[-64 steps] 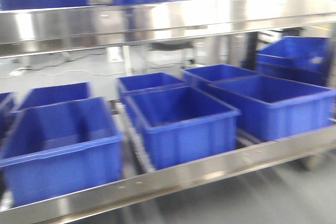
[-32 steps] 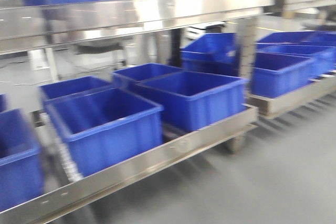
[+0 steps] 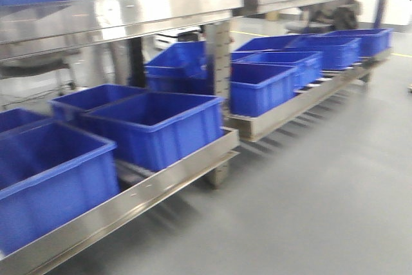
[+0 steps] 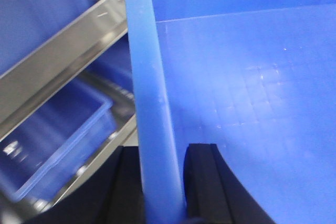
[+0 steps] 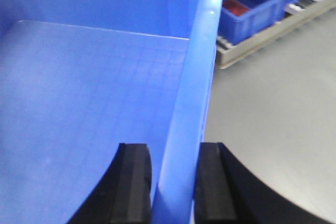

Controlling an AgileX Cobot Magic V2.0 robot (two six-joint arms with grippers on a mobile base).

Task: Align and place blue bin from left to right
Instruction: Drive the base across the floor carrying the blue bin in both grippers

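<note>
I hold one blue bin by two opposite walls. In the left wrist view its rim (image 4: 148, 77) runs up between the black fingers (image 4: 202, 182) of my left gripper (image 4: 163, 153), which is shut on it. The bin's empty floor (image 4: 247, 93) lies to the right. My right gripper (image 5: 173, 153) is shut on the other rim (image 5: 195, 72), and the bin's inside (image 5: 89, 87) fills the left of that view. Neither gripper shows in the front view, and I cannot make out the held bin there.
A steel rack (image 3: 174, 172) carries blue bins (image 3: 154, 123) on its lower shelf at left. A second rack with more bins (image 3: 264, 85) stretches to the right. Grey floor (image 3: 322, 185) lies in front. A bin holding something red (image 5: 247, 9) sits beyond my right hand.
The front view has swung to the right. The rack and its bins slid left in the frame, and a second rack and more grey floor came into view.
</note>
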